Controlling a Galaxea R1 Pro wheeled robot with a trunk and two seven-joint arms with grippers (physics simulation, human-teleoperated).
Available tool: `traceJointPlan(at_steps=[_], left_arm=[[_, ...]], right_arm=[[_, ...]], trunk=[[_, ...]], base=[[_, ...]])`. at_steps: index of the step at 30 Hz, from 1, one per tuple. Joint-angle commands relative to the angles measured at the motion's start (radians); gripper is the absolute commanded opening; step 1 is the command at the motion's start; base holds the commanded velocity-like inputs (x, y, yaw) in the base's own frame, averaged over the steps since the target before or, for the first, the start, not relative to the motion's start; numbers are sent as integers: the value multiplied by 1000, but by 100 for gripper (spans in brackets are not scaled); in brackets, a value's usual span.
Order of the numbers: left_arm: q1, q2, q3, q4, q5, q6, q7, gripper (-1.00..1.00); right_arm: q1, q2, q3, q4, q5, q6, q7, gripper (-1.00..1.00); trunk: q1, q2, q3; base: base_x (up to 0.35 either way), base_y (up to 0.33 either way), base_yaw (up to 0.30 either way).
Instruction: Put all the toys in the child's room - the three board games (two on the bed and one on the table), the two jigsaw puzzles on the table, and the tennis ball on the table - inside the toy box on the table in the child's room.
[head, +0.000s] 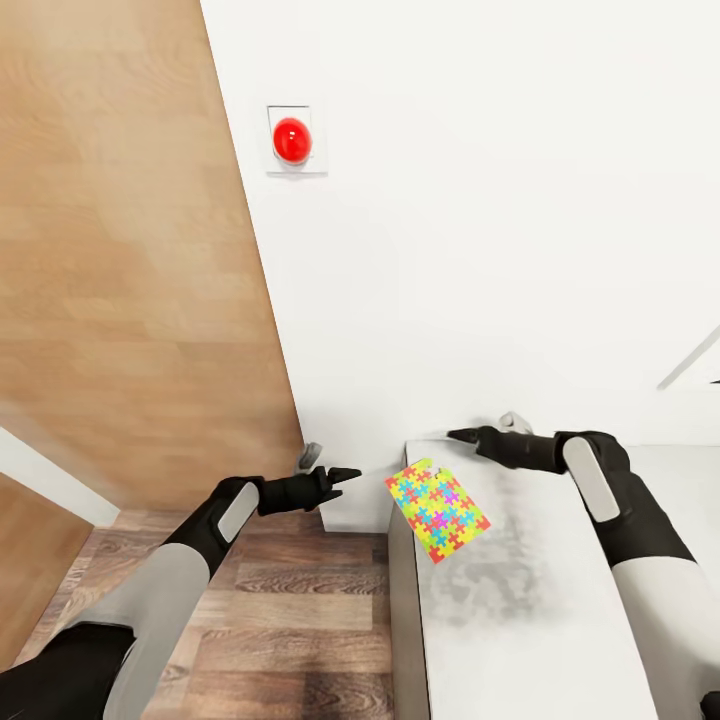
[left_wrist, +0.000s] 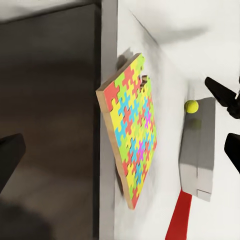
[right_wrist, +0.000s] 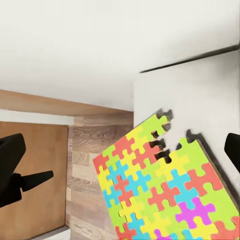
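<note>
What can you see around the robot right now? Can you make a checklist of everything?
Surface: white table with grey smudges, its corner near the wall.
Job's things: colourful jigsaw puzzle at the table's left edge, overhanging it; tennis ball further along the table, beside a grey box-like thing I cannot identify.
Clutter: nothing seen.
Grippers: left gripper open, off the table over the floor, empty; right gripper above the table's far corner, open.
Cables: nothing seen.
Surroundings: white wall with a red button, wooden door panel, wood floor.
</note>
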Motion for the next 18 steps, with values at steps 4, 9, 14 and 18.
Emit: traceJointPlan(at_steps=[4,9,14,18], left_arm=[[-1,0,-3,0,6,6,1,100],[-1,0,-4,0,6,5,1,100],[-1,-1,-7,0,7,1,0,100],[-1,-3,-8,0,7,-1,0,100]], right_arm=[[28,-19,-7,-25,10,4,93,100],[72,-41,-15,-64,11,4,223,100],[139,-60,-69,-135,12,-17,437,100],[203,-63,-121,-174,12,-74,558,100]], trunk=[[1,-2,1],[1,-2,7],[1,-2,14],[1,-2,20]], base=[[0,0,-37],[0,0,-66],[0,0,-85],[0,0,-90]])
